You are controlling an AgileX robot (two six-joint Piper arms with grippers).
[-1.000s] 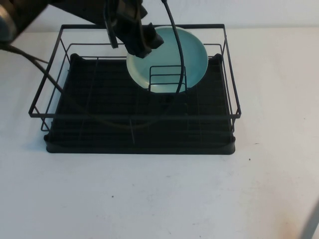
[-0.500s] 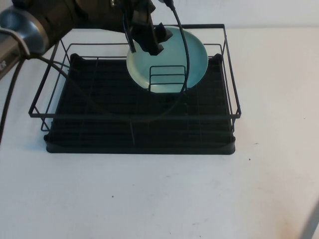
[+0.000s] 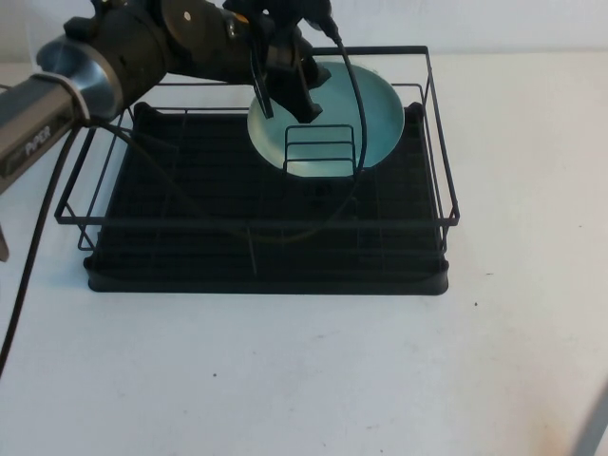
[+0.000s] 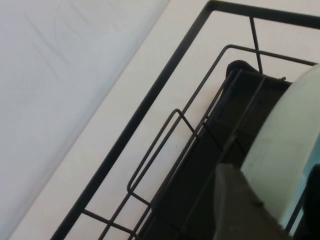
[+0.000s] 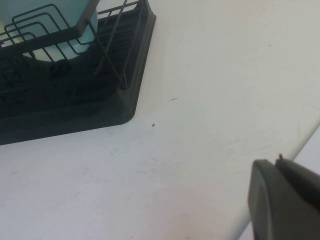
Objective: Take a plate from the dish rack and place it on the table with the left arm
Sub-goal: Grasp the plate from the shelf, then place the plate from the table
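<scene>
Lowered left gripper (image 3: 288, 90) jaws straddle the tilted plate (image 3: 366, 104); right gripper (image 5: 285, 205) parked, jaws unclear

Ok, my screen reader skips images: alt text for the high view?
The left gripper reaches over the far rail of the dish rack onto the upper left rim of the leaning plate. White table surrounds it; the right gripper is out of sight.
</scene>
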